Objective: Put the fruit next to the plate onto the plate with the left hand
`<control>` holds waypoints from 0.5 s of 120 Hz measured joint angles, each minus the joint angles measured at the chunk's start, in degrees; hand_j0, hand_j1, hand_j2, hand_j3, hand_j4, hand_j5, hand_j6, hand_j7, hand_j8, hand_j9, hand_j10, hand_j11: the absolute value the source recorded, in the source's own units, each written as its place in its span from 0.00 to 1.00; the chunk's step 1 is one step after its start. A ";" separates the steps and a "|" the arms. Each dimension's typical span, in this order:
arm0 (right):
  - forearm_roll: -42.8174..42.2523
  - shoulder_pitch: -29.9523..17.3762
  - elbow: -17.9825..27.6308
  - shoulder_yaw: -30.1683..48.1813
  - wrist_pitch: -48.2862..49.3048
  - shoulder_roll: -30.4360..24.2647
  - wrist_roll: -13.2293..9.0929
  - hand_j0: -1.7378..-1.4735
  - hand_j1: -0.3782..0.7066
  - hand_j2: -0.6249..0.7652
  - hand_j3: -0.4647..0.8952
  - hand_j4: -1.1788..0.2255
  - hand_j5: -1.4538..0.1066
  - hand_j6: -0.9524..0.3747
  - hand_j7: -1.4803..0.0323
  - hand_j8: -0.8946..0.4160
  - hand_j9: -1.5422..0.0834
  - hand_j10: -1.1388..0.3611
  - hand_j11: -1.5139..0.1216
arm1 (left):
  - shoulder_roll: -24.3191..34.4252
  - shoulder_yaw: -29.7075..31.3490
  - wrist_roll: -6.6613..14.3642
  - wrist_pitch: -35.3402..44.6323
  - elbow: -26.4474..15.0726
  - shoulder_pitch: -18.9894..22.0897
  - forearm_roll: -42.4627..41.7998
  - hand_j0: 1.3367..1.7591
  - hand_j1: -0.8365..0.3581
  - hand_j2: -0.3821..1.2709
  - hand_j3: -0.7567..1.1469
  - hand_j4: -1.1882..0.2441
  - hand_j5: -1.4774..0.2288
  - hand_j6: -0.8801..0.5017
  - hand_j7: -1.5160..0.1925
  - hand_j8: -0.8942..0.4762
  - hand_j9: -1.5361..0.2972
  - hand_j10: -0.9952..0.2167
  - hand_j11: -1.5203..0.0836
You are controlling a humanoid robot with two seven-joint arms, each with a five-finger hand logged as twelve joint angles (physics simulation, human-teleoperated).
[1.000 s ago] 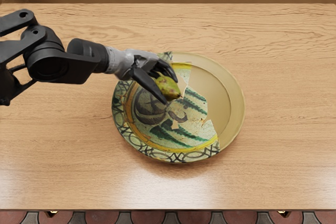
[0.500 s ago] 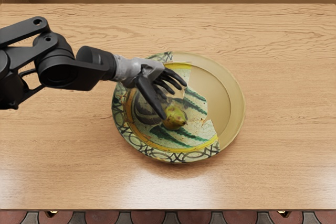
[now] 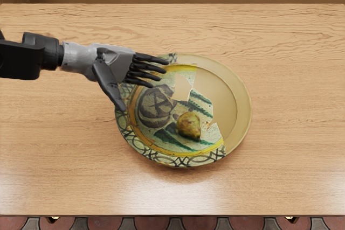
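Fruit (image 3: 188,125) lying free inside plate (image 3: 243,106), centre of frame, placement looking complete. Left hand (image 3: 119,71) hovering over plate's left rim, fingers spread, gripping nothing, sitting clear of fruit, likely avoiding nudging it.

Bright even light, sharp render, glare on table (image 3: 161,189)

Left arm (image 3: 32,57) cut off at the left edge, only the forearm shows. Left hand (image 3: 113,65) covers the upper-left part of the plate (image 3: 240,100) rim. Table (image 3: 291,41) runs past both side edges. Fruit (image 3: 188,125) looks like a pear.
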 joint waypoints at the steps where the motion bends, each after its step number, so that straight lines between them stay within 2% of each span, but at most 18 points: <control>1: 0.00 0.00 0.00 0.00 0.00 0.00 0.00 0.30 0.05 0.45 0.34 0.82 0.91 0.70 0.96 0.67 0.93 0.74 0.91 | 0.09 -0.04 0.00 -0.05 0.05 0.23 -0.30 0.76 0.96 0.24 0.40 0.81 0.84 0.62 0.86 0.63 0.81 0.79 0.92; 6: 0.00 0.00 0.00 0.00 0.00 0.00 0.00 0.30 0.05 0.45 0.34 0.82 0.91 0.70 0.96 0.67 0.93 0.74 0.91 | 0.27 -0.32 0.00 -0.27 0.43 1.43 -1.49 0.76 0.97 0.24 0.40 0.81 0.84 0.62 0.87 0.64 0.82 0.80 0.92; 16: 0.00 0.01 0.00 0.00 0.00 0.00 -0.01 0.30 0.05 0.45 0.34 0.82 0.91 0.70 0.96 0.67 0.93 0.74 0.91 | 0.28 -2.47 0.00 -0.51 0.98 7.14 -2.84 0.76 0.97 0.24 0.40 0.81 0.85 0.62 0.87 0.64 0.82 0.80 0.93; 21: 0.00 0.03 0.00 0.00 0.00 0.00 0.00 0.30 0.05 0.45 0.34 0.82 0.91 0.70 0.96 0.67 0.93 0.74 0.91 | 1.06 -3.79 0.00 -0.58 1.13 8.43 -3.41 0.76 0.97 0.24 0.40 0.82 0.85 0.63 0.87 0.64 0.82 0.81 0.93; 45: 0.00 0.03 0.00 -0.01 0.04 0.00 0.00 0.30 0.05 0.45 0.34 0.82 0.91 0.70 0.96 0.67 0.93 0.74 0.91 | 6.23 -6.28 0.00 -0.70 1.60 11.38 -8.99 0.76 0.98 0.23 0.40 0.82 0.86 0.63 0.88 0.64 0.83 0.81 0.94; 60: 0.00 0.04 0.00 -0.01 0.03 0.00 0.01 0.30 0.05 0.45 0.34 0.82 0.91 0.70 0.96 0.67 0.93 0.74 0.91 | 7.28 -6.57 0.00 -0.71 4.10 12.90 -15.37 0.76 0.98 0.23 0.40 0.82 0.86 0.63 0.88 0.65 0.83 0.81 0.94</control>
